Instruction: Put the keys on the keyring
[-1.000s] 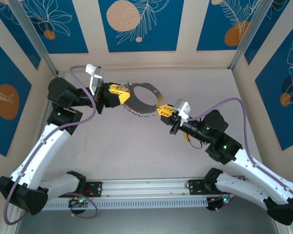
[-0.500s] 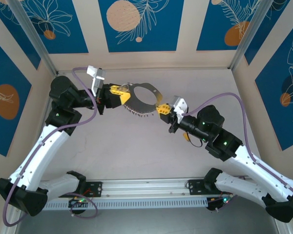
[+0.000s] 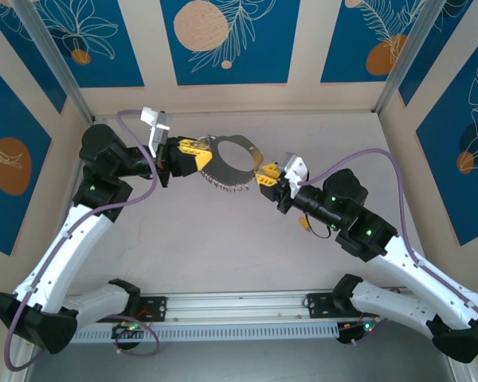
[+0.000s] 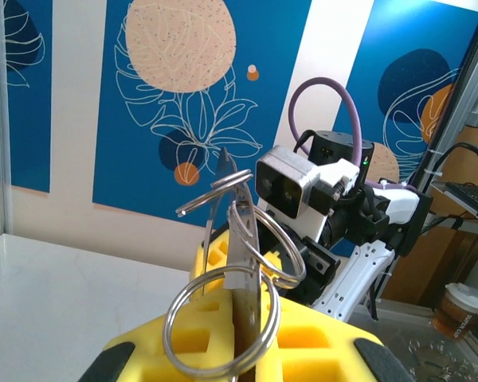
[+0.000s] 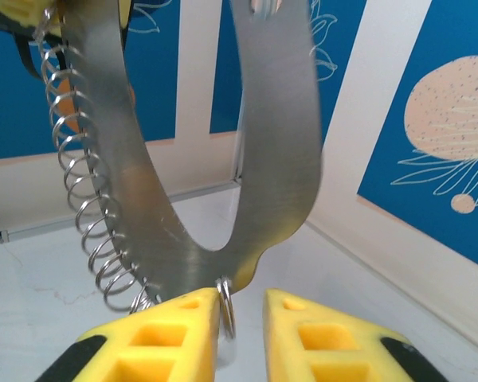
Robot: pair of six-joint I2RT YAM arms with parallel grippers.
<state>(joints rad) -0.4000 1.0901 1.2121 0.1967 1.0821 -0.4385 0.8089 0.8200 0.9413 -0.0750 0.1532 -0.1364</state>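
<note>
Your right tool (image 3: 264, 175) has loosened, its fingers now parted around the small ring (image 5: 228, 312) at the edge of the hoop (image 5: 275, 119), and your right arm (image 3: 358, 227) has shifted only slightly.

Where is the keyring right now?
In the top view the keyring is held above the far centre of the table. The left gripper clamps its left end, and its right end sits at the right gripper's slightly parted fingertips.

Left fingers (image 4: 323, 360) clamped, right fingers (image 5: 355, 342) parted.
</note>
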